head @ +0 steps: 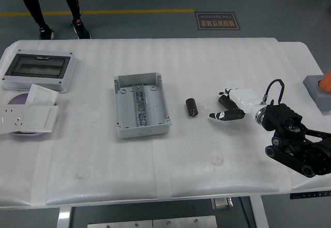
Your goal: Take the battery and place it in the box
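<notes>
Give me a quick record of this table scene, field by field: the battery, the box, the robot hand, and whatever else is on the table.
battery: small black cylinder lying on the white table, right of the box, not held
box: open grey enclosure, centre-left, no battery inside
right robot hand: low over the table, right of the battery, over a second one, fingers partly curled, holding nothing
left robot hand: not in view
other items: lidded enclosure with dark window far left; white socket plates below it
person: legs at the far side, top left

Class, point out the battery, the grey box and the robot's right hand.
battery [192,107]: head view, middle of its dark body.
grey box [122,128]: head view, near wall.
right hand [227,107]: head view, middle of the hand.
</notes>
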